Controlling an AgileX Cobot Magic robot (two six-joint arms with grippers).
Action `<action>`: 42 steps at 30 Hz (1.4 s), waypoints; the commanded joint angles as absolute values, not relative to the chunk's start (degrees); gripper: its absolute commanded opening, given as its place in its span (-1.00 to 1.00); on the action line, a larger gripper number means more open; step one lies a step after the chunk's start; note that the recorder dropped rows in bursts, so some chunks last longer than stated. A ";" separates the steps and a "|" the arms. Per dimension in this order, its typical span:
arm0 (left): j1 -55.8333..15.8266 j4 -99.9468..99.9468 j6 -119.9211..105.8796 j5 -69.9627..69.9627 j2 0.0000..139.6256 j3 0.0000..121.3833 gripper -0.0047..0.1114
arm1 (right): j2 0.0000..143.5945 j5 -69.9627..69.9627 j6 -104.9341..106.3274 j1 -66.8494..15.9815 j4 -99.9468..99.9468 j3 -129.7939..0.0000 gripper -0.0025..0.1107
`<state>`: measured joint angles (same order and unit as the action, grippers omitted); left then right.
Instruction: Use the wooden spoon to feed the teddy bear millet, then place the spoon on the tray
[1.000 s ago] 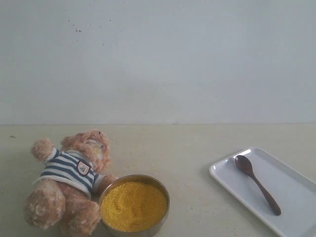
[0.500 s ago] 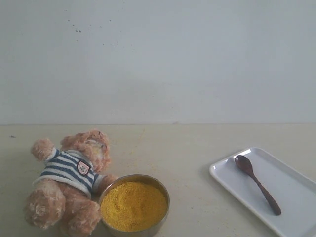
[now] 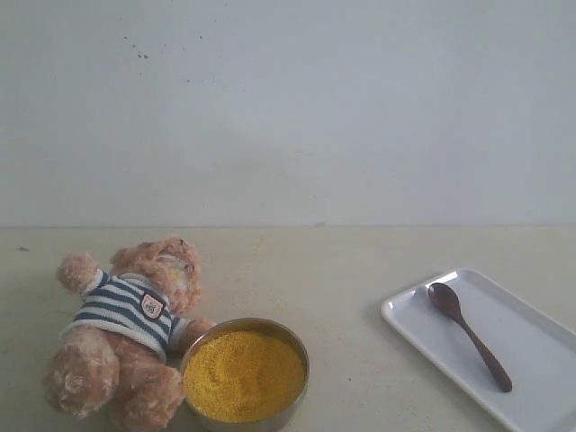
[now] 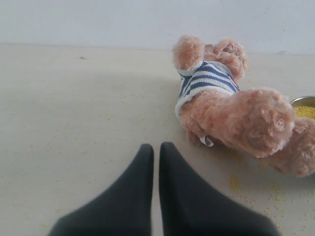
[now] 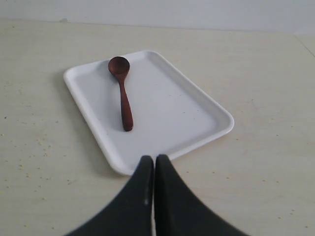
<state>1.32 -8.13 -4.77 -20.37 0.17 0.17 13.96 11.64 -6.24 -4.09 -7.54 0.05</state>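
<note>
The teddy bear (image 3: pixel 130 333) in its striped shirt lies on its back at the front left of the table, also seen as teddy bear (image 4: pixel 231 108). Touching its side stands the metal bowl (image 3: pixel 292 346) heaped with yellow millet (image 3: pixel 243 373). At the right, the dark wooden spoon (image 3: pixel 468 333) lies on the white tray (image 3: pixel 531 360), with nothing holding it. The right wrist view shows the spoon (image 5: pixel 123 93) on the tray (image 5: pixel 172 108) ahead of my right gripper (image 5: pixel 154 158), which is shut and empty. My left gripper (image 4: pixel 156 146) is shut, empty, short of the bear. Neither gripper appears in the exterior view.
Spilled millet grains (image 4: pixel 234 183) dot the beige table (image 3: pixel 342 270) near the bear and beside the tray. A plain pale wall (image 3: pixel 288 108) rises behind the table. A sliver of the bowl's rim (image 4: pixel 304 101) shows past the bear's leg.
</note>
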 commanded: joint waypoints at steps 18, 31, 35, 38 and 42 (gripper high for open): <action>1.13 -7.91 -5.04 -19.97 0.00 0.00 -0.85 | 0.01 6.31 -6.89 -4.00 -7.69 0.00 -0.96; 0.00 -7.91 -5.04 -19.85 0.00 0.00 -0.85 | 0.01 6.31 -6.89 -4.00 -7.69 0.00 -0.96; 0.00 -7.91 -5.04 -19.85 0.00 0.00 -0.85 | 0.01 6.31 -6.99 -4.00 -7.69 0.00 -0.96; 0.00 -7.91 -5.04 -19.85 0.00 0.00 -0.85 | 0.01 6.31 -6.99 -4.00 -7.69 0.00 -0.96; 0.00 -7.91 -5.04 -19.85 0.00 0.00 -0.85 | 0.01 6.31 -6.99 -4.00 -7.69 0.00 -0.96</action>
<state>0.24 -8.13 -4.77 -20.51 0.17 0.17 0.24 6.93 -6.77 -4.09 -7.54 0.05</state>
